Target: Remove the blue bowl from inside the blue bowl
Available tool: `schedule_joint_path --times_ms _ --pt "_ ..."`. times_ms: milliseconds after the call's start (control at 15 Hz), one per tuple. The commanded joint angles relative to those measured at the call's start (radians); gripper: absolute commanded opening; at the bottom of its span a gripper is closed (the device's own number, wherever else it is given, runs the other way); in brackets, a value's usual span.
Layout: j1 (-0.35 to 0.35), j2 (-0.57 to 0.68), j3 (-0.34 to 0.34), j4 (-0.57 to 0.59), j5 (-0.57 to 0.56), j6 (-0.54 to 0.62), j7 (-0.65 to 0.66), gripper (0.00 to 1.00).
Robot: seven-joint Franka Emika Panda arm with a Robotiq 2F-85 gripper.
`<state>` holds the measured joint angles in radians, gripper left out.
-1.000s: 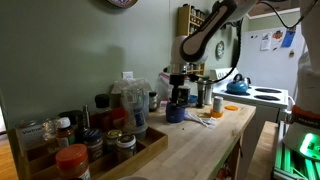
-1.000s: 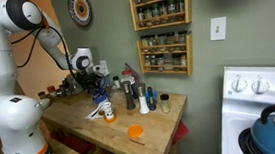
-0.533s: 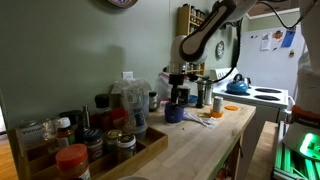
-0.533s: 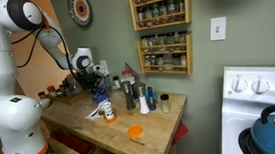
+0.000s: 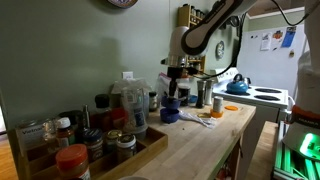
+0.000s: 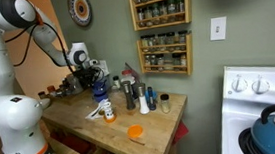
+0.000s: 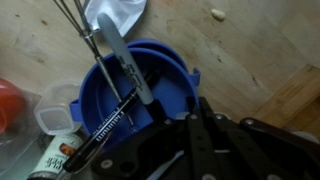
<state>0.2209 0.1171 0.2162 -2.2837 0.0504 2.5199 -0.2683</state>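
In the wrist view a blue bowl [image 7: 110,100] fills the centre, with a whisk [image 7: 70,15], a flat silver utensil [image 7: 118,55] and a black pen lying in it. My gripper [image 7: 197,102] is shut, its dark fingers pressed together at the bowl's right rim. In an exterior view the gripper [image 5: 172,92] hangs over the counter with a blue bowl [image 5: 172,101] just under it. A second blue bowl [image 5: 170,116] sits below on the wood. In an exterior view the gripper [image 6: 96,79] and the blue bowls [image 6: 98,89] sit among bottles.
A wooden tray of spice jars [image 5: 90,140] stands at the counter's near end. Bottles [image 6: 139,95] crowd round the bowls. An orange lid [image 6: 135,132] lies on the counter. A stove with a blue kettle [image 5: 237,87] is beside it. A white cloth [image 7: 115,15] lies beside the bowl.
The jaws have closed from partly open to shut. The gripper has risen a little and shifted sideways, and a blue bowl has come up with it above the other.
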Motion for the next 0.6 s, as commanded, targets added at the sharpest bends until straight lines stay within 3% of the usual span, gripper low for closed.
schedule_joint_path --times_ms 0,267,400,533 --pt "0.041 -0.083 -0.003 -0.009 -0.255 -0.116 0.214 0.05" --pt "0.054 -0.119 0.023 0.024 -0.386 -0.382 0.375 0.05" --pt "0.053 -0.145 0.032 0.015 -0.37 -0.5 0.423 0.05" --pt "0.04 -0.18 0.027 -0.018 -0.314 -0.512 0.43 0.05"
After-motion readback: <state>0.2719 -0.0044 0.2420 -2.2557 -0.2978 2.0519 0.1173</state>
